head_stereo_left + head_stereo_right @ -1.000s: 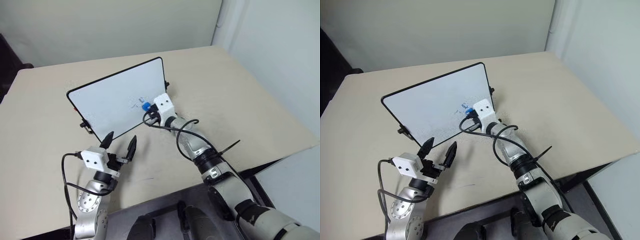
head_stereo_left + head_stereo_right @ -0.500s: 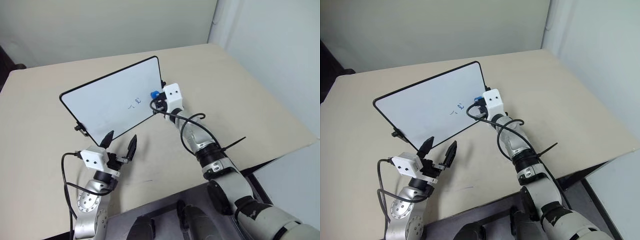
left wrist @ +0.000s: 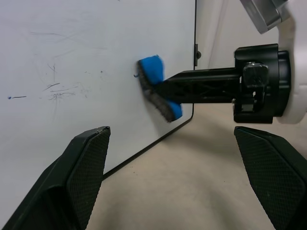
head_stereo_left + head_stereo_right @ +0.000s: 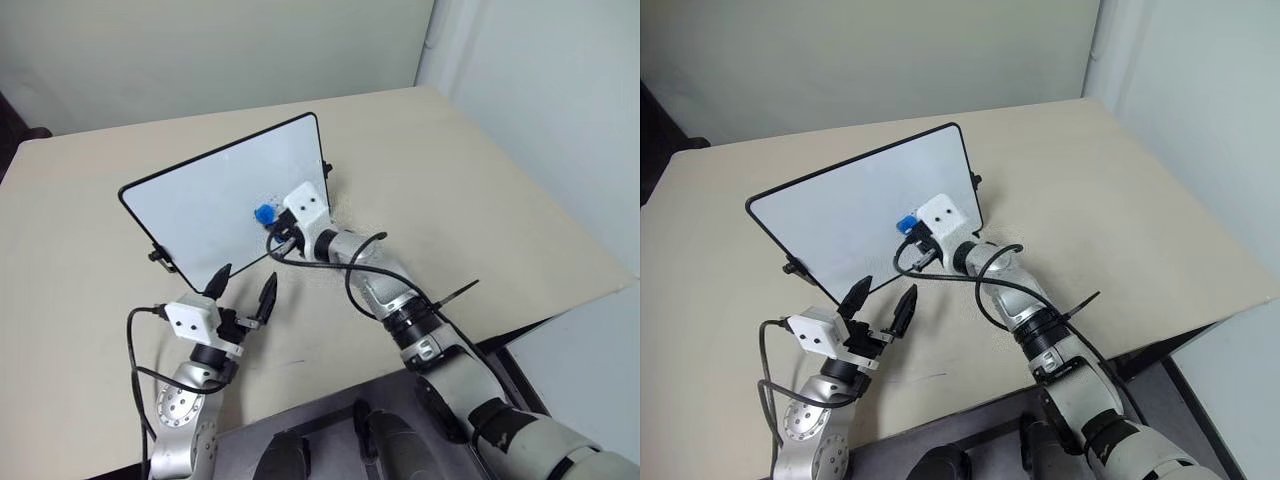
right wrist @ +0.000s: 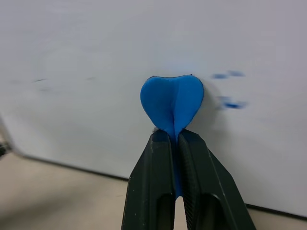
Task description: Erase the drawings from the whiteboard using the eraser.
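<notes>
Eraser (image 4: 265, 214): small bright blue block, pinched so hard between the two black fingers of the right gripper (image 5: 173, 143) that it folds into a heart-like shape in the right wrist view; its far face presses flat against the whiteboard (image 4: 200, 205), a little right of the board's centre in the left eye view, just left of the frame's middle. Drawings (image 5: 229, 102): a few small blue smudges on the white surface just beside the eraser, apart from it, blurred in the right wrist view; faint grey scratch marks and a short dark dash show farther along the board in the left wrist view. Whiteboard: white rectangle with thin black frame and rounded corners, standing tilted back on small black clip feet, occupying the upper left to centre of the left eye view. Right arm: rises from the lower right corner of the left eye view, bends at the elbow near frame centre and runs up and leftward, its white wrist block just right of the eraser, fingers pointing roughly level at the board face. Left gripper (image 4: 242, 292): in the lower left of the left eye view, just below the board's lower edge and not touching it, fingers spread wide apart, holding nothing, aimed upward toward the board. Table (image 4: 480, 190): pale beige top, carrying the board; a loose black cable loops along the right forearm.
</notes>
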Action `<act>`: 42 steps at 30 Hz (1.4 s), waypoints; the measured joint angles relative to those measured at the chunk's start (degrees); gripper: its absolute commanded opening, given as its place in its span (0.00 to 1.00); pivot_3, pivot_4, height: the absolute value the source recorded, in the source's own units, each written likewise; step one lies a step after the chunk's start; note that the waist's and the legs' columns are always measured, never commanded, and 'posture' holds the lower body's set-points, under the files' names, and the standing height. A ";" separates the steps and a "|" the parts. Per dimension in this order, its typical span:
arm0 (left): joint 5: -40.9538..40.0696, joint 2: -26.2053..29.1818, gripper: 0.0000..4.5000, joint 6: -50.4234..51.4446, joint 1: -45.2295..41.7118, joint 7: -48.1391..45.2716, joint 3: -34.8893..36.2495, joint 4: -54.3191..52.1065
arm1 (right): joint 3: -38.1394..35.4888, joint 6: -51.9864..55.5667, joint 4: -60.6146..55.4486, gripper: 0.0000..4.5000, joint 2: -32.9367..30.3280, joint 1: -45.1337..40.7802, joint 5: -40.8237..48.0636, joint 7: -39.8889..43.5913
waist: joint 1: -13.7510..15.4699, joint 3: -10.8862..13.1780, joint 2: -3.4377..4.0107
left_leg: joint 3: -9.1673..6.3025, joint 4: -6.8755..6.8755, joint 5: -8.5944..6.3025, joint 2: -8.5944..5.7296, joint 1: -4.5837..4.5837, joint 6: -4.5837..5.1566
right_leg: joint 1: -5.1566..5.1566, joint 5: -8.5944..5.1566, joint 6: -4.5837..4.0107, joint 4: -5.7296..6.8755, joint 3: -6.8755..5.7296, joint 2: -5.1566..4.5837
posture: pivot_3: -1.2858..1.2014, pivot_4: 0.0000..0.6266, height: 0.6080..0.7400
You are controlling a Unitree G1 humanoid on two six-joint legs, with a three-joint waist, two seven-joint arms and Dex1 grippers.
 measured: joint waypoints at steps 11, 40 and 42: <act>0.03 -0.33 1.00 -0.10 -2.00 -0.32 -0.40 1.42 | 0.47 -0.91 0.85 0.00 0.00 -0.02 0.02 -0.05 | 0.48 -0.01 -0.02 | 0.00 0.03 0.01 0.00 0.00 -0.01 | 0.03 0.01 -0.02 0.00 -0.01 -0.01 | 0.52 0.24 1.00; 0.10 -0.66 1.00 -0.26 -4.39 -1.57 -0.55 4.44 | -8.29 -2.15 1.40 0.00 -0.11 -2.49 0.28 -5.08 | 0.48 -0.02 -0.03 | -0.03 0.05 0.29 0.00 -0.05 0.04 | 0.03 0.12 0.17 -0.01 -0.05 -0.01 | 0.52 0.24 1.00; 0.09 -0.66 1.00 -0.27 -4.39 -1.57 -0.55 4.44 | -8.29 -1.03 -0.79 0.00 -0.09 -2.51 0.54 -4.65 | 0.50 -0.02 -0.03 | -0.01 0.05 0.27 0.00 -0.06 0.01 | 0.03 0.13 0.14 -0.03 -0.04 -0.01 | 0.52 0.24 1.00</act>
